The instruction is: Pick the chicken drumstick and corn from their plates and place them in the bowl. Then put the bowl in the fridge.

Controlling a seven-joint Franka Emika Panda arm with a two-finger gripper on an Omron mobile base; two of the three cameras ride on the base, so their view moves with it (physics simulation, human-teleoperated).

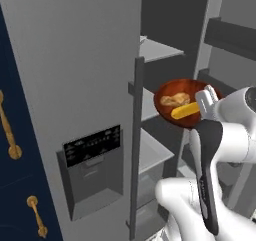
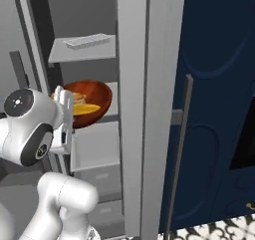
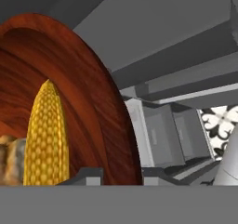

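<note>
Right of centre in the left base view, the claw [image 1: 206, 106] pinches the rim of the glossy bowl [image 1: 172, 89], holding corn [image 1: 186, 110] and chicken drumstick [image 1: 175, 100], before open fridge [image 1: 75, 85] shelves. Rigid, slippery, likely tips easily.

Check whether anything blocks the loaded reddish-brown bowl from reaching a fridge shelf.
Nothing visible does. The glossy reddish-brown bowl, held by the hand, sits before the open grey fridge; the grey shelf beyond looks bare.

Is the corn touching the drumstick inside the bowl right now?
Touching. In the hand view the corn stands right against the drumstick with no gap, both inside the bowl.
</note>
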